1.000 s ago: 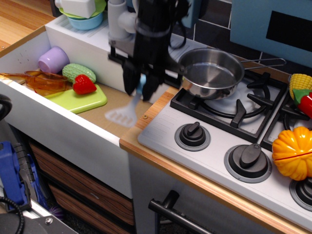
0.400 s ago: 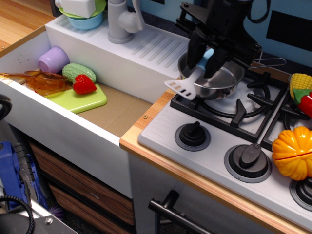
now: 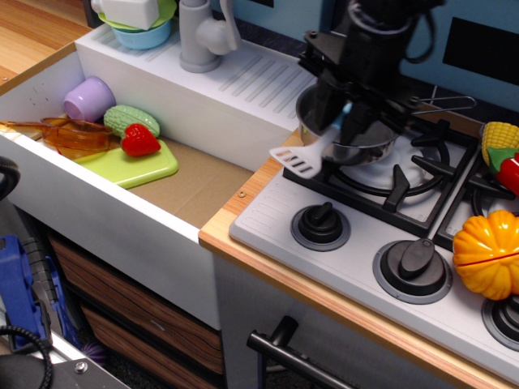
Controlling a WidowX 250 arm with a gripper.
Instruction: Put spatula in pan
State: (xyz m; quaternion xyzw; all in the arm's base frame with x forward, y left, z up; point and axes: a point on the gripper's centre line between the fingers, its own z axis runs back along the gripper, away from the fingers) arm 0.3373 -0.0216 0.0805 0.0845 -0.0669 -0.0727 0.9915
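The steel pan [image 3: 379, 139] sits on the left rear burner of the toy stove, mostly hidden behind my black gripper [image 3: 339, 119]. Its wire-loop handle [image 3: 444, 102] points right. My gripper is shut on the spatula's light blue handle, just over the pan's near left rim. The spatula [image 3: 304, 156] tilts down to the left. Its grey slotted blade [image 3: 294, 161] hangs outside the pan, over the stove's left edge.
A toy sink [image 3: 186, 174] on the left holds a green cutting board [image 3: 134, 164], strawberry [image 3: 139, 140], purple cup [image 3: 88, 98] and orange utensil. Faucet [image 3: 199, 34] and stacked bowls [image 3: 142, 28] stand behind. Stove knobs [image 3: 321, 224], a pumpkin [image 3: 490, 253] and corn [image 3: 499, 142] lie right.
My gripper carried the spatula from over the sink up and right to the pan. In the last moment it has lowered slightly, and the blade now hangs a little lower.
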